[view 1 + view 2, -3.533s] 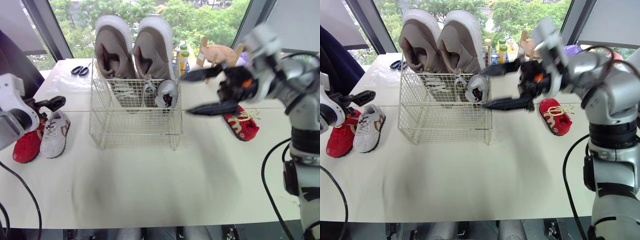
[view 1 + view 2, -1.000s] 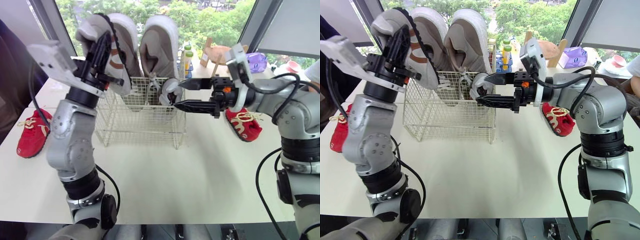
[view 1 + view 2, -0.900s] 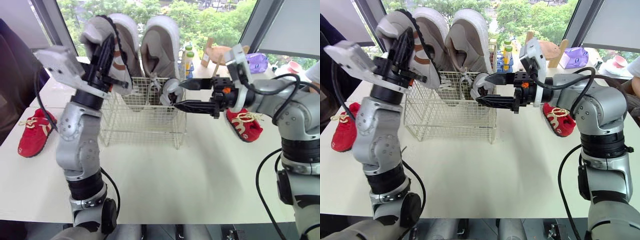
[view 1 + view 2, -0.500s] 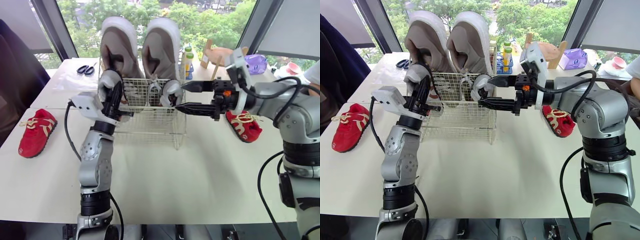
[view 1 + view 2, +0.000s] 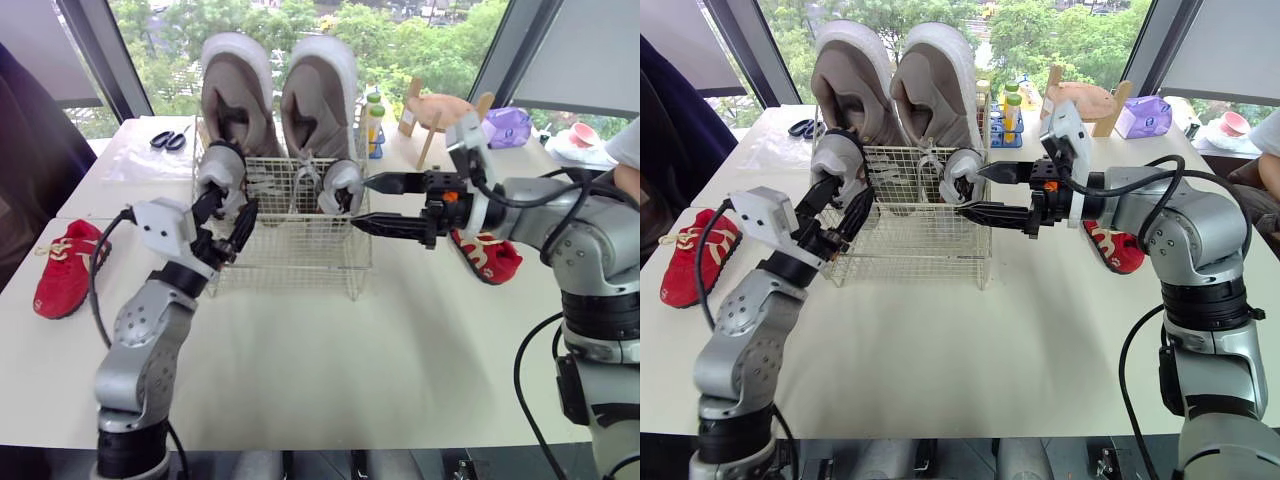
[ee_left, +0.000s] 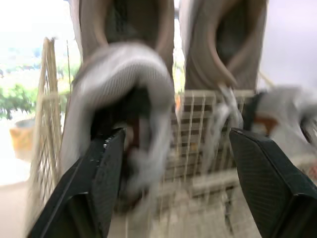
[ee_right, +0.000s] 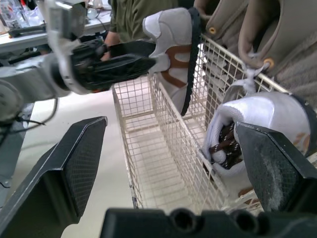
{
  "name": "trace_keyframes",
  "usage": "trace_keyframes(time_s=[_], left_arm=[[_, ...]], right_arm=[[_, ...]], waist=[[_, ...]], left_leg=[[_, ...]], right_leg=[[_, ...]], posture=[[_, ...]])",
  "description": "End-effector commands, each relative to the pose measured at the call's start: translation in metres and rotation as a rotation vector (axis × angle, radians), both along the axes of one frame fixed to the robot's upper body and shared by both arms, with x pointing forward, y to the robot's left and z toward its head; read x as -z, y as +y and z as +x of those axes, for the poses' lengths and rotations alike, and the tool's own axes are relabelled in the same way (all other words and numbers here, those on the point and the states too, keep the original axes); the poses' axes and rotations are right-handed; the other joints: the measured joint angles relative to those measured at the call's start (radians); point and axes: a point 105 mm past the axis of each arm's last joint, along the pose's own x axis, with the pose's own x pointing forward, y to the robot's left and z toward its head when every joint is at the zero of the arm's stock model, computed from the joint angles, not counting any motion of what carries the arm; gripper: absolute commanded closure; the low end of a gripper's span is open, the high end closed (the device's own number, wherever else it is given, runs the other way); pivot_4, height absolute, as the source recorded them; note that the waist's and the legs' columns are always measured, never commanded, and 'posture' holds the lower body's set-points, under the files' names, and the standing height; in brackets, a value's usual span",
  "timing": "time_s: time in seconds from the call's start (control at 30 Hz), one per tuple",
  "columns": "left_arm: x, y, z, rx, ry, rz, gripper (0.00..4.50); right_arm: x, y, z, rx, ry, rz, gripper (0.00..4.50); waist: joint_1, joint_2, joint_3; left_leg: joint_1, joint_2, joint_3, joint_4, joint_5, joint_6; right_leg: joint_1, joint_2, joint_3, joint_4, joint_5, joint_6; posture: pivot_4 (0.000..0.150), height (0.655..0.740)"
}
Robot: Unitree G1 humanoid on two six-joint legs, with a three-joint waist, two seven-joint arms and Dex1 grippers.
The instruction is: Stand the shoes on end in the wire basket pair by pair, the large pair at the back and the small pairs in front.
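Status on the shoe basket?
Both jaws open. Left gripper at small white shoe, basket's front-left corner; right gripper by second white shoe, front right. Red shoes lie outside.

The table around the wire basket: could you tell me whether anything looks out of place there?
The red pair is split: one red shoe lies near the left edge of the table, the other red shoe far off on the wire basket's other side.
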Motion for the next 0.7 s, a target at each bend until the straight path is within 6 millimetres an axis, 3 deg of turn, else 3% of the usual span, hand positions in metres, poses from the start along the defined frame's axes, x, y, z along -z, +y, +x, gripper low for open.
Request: trace_keyframes(time_s=[0.03, 0.1, 0.17, 0.3, 0.33, 0.43, 0.53, 0.7], left_arm=[[-0.012, 0.002, -0.025, 0.077, 0.018, -0.008, 0.99], [-0.004, 0.006, -0.036, 0.126, 0.097, -0.039, 0.99], [0.006, 0.008, -0.048, 0.197, 0.178, -0.058, 0.99], [0.008, 0.002, -0.055, 0.297, 0.224, -0.047, 0.99], [0.007, -0.001, -0.055, 0.320, 0.232, -0.052, 0.73], [0.006, -0.015, -0.057, 0.393, 0.248, -0.071, 0.06], [0.014, -0.036, -0.060, 0.449, 0.285, 0.024, 0.06], [0.014, -0.062, -0.073, 0.557, 0.300, -0.034, 0.06]], right_arm=[[-0.008, -0.012, -0.003, 0.028, -0.018, 0.037, 0.00], [-0.009, -0.019, 0.001, 0.065, -0.001, 0.080, 0.00], [-0.020, -0.041, 0.020, 0.194, -0.029, 0.217, 0.00], [-0.036, -0.109, 0.061, 0.555, -0.102, 0.484, 0.00], [-0.035, -0.123, 0.066, 0.629, -0.126, 0.499, 0.00], [-0.026, -0.148, 0.070, 0.765, -0.175, 0.446, 0.00], [-0.015, -0.167, 0.072, 0.891, -0.196, 0.415, 0.00], [0.043, -0.201, 0.061, 1.141, -0.182, 0.293, 0.00]], waist=[[0.002, 0.000, 0.000], [0.001, 0.000, 0.000], [0.000, 0.000, 0.000], [0.005, 0.001, 0.000], [0.005, 0.002, 0.000], [0.002, 0.002, 0.000], [-0.005, 0.002, 0.000], [-0.004, 0.005, -0.002]], left_leg=[[0.000, 0.000, 0.000, 0.000, 0.000, 0.000], [0.000, 0.000, 0.000, 0.000, 0.000, 0.000], [0.000, 0.000, 0.000, 0.000, 0.000, 0.000], [0.001, 0.000, 0.000, 0.000, 0.000, 0.000], [0.001, 0.000, 0.000, 0.000, 0.000, 0.000], [0.000, -0.001, 0.000, 0.000, 0.000, 0.000], [0.000, -0.001, 0.002, 0.000, -0.001, 0.001], [0.001, -0.001, 0.002, -0.001, -0.001, 0.001]], right_leg=[[0.000, 0.000, 0.000, 0.000, -0.001, -0.001], [0.000, -0.001, 0.000, -0.001, -0.001, -0.003], [0.001, -0.001, 0.000, -0.002, -0.002, -0.003], [0.002, 0.000, 0.000, -0.002, -0.002, -0.004], [0.002, 0.000, 0.000, -0.003, -0.002, -0.004], [0.003, -0.001, 0.000, -0.005, -0.002, -0.004], [0.003, -0.001, 0.001, -0.005, -0.002, -0.004], [0.003, 0.000, 0.001, -0.004, -0.002, -0.004]], posture=[[0.150, 0.7400], [0.150, 0.7400], [0.150, 0.7400], [0.150, 0.7400], [0.150, 0.7400], [0.150, 0.7400], [0.150, 0.7400], [0.150, 0.7400]])
